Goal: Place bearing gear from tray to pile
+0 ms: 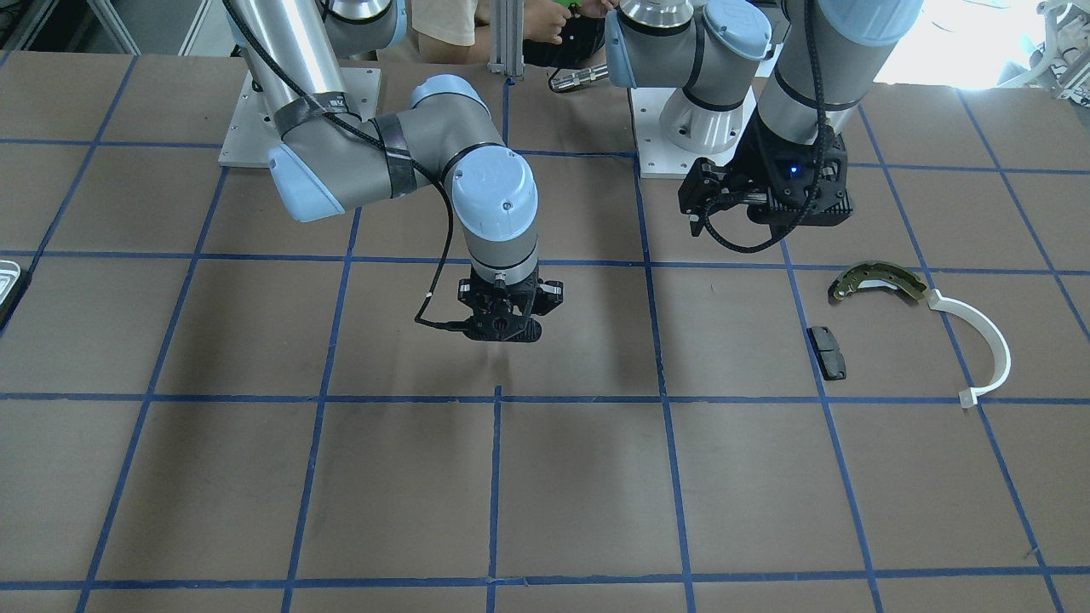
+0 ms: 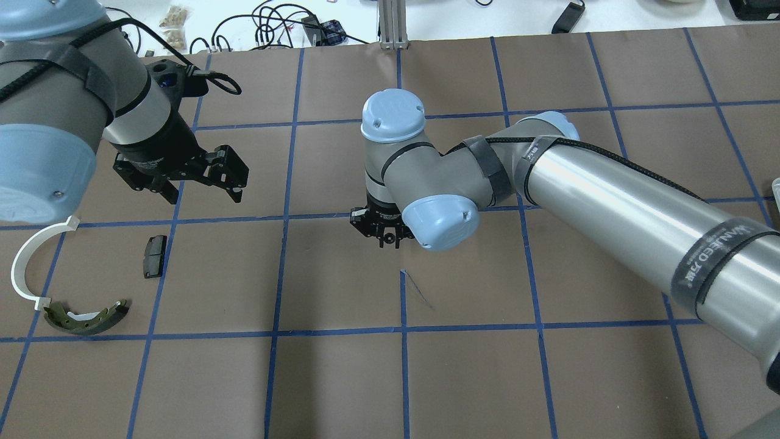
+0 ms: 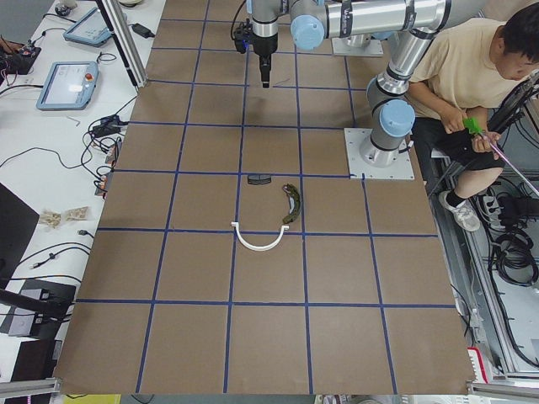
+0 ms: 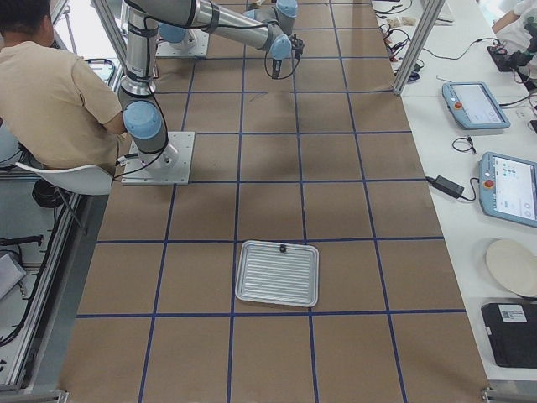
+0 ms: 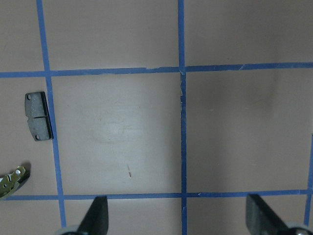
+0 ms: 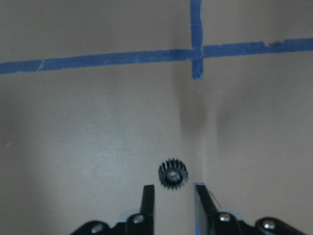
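A brown surface (image 1: 255, 477) gridded with blue tape fills the frame, a seated person (image 4: 50, 92) at upper left. The gear (image 6: 173, 175) lies just beyond the right end effector (image 6: 174, 196), whose narrowly parted jaws hold nothing. The left end effector (image 2: 204, 177) is out of frame, the tray (image 4: 278, 273) low at centre.

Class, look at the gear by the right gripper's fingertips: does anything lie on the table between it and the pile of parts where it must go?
Nothing visible lies on the table between the gear and the pile. Only the open left gripper hangs above the table beside the pile, on its far side.
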You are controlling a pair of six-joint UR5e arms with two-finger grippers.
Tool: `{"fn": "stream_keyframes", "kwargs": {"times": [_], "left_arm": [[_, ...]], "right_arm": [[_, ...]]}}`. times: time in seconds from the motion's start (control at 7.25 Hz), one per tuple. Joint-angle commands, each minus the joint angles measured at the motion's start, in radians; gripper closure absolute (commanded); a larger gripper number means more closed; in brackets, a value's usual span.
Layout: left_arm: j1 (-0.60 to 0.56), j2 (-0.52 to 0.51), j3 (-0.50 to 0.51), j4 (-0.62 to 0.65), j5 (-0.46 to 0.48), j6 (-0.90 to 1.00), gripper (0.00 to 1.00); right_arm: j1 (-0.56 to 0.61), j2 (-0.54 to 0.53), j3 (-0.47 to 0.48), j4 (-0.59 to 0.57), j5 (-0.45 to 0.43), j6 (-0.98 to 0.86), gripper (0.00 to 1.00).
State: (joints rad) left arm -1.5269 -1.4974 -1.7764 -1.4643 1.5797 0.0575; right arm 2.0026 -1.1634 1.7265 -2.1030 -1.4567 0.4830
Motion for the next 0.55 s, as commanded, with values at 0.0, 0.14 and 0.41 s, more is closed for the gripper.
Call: {"fn": "stream_keyframes", "kwargs": {"times": [0.0,0.14,0.41], "left_arm": [[-0.005,0.008,-0.001,0.005,0.005,0.011,0.00],[-0.007,-0.006,-0.003,0.002,-0.001,-0.007,0.00],[-0.021,-0.036,-0.038,0.010,-0.018,-0.027,0.00]], "right_arm": [[-0.039,-0.007,-0.001,-0.136,-0.007,-0.053,0.00],[-0.103,-0.018,0.001,-0.118,-0.020,-0.175,0.00],[-0.270,-0.103,-0.001,0.013,-0.027,-0.388,0.00]]}}
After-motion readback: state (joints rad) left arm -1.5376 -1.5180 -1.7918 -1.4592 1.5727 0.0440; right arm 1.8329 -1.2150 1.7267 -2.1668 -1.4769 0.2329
